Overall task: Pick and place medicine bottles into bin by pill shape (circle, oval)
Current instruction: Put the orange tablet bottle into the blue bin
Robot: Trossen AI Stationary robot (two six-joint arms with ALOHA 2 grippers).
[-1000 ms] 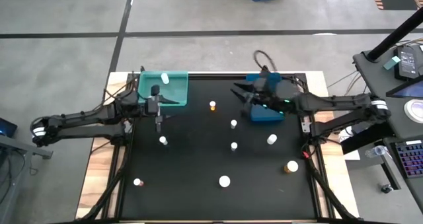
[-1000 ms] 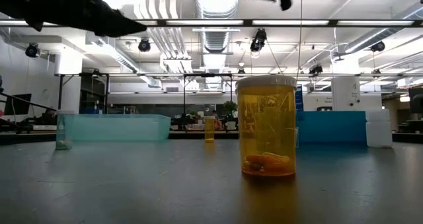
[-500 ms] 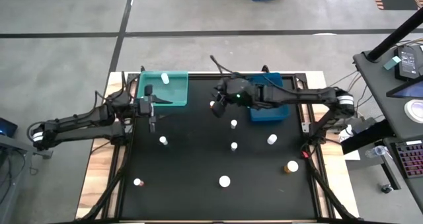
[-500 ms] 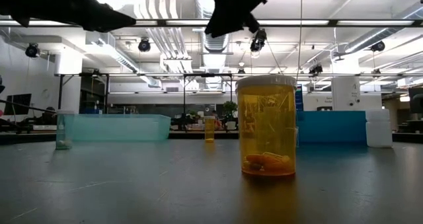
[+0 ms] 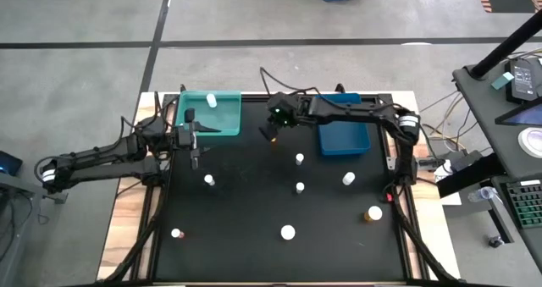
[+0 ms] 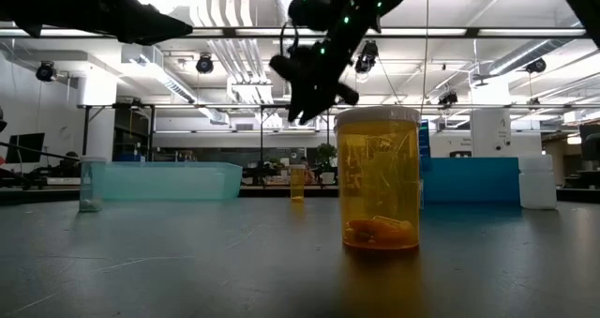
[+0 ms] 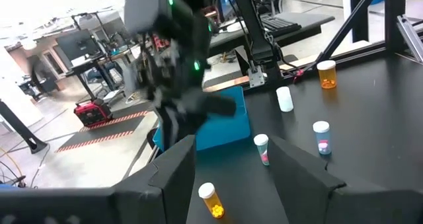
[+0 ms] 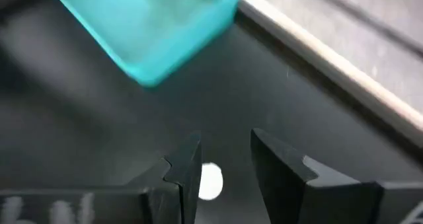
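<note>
As the right gripper [image 5: 269, 133] hangs over the small amber bottle [image 5: 272, 135] near the tabletop's far edge, between the teal bin [image 5: 222, 116] and blue bin [image 5: 343, 139], its fingers stand narrowly apart, empty. It should centre on the cap, then descend straight.

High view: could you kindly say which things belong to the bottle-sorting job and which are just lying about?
Job: medicine bottles, teal bin, blue bin, right gripper, left gripper.
Lying about: keyboard, side desk.
</note>
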